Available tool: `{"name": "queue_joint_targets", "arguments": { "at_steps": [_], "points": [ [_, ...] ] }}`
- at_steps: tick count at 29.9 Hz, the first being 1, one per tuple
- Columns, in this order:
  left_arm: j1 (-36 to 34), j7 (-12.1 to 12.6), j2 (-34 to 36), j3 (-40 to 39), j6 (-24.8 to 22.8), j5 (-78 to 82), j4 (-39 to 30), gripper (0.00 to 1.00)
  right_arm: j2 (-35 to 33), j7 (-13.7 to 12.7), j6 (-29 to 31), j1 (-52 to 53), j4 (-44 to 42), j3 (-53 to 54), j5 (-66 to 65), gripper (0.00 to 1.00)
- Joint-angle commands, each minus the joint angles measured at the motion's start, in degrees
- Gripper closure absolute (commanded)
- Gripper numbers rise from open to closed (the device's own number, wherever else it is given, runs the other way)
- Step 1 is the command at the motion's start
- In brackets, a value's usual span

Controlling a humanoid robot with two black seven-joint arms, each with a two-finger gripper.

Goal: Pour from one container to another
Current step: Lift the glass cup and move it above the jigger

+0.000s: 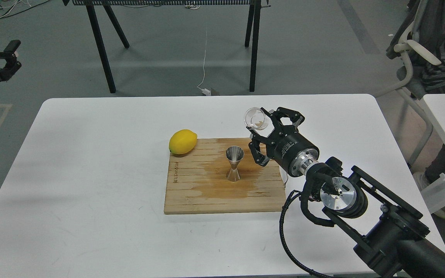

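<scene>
The clear glass cup (255, 119) is held tilted on its side above the board's far right corner, its mouth turned left, with my right gripper (264, 127) shut on it. The steel hourglass jigger (234, 163) stands upright in the middle of the wooden cutting board (191, 197), below and left of the cup. A dark wet stain spreads over the board around the jigger. My left gripper (3, 61) hangs off the table at the far left, its fingers apart and holding nothing.
A yellow lemon (183, 141) lies on the board's far left corner. The white table (91, 173) carries the board. Black trestle legs (102, 46) stand behind it, and a chair with a seated person (442, 50) is at the right.
</scene>
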Motion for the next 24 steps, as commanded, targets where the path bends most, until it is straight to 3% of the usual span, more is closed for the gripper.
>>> {"name": "queue_joint_targets", "arguments": {
  "at_steps": [1, 24],
  "points": [
    [0.1, 0.0, 0.1, 0.1, 0.0, 0.0, 0.0, 0.01, -0.2, 0.0, -0.4, 0.0, 0.0, -2.3, -3.7, 0.81],
    [0.0, 0.0, 1.2, 0.0, 0.0, -0.1, -0.1, 0.01, -0.7, -0.2, -2.9, 0.6, -0.7, -7.8, -13.2, 0.81]
  ]
}}
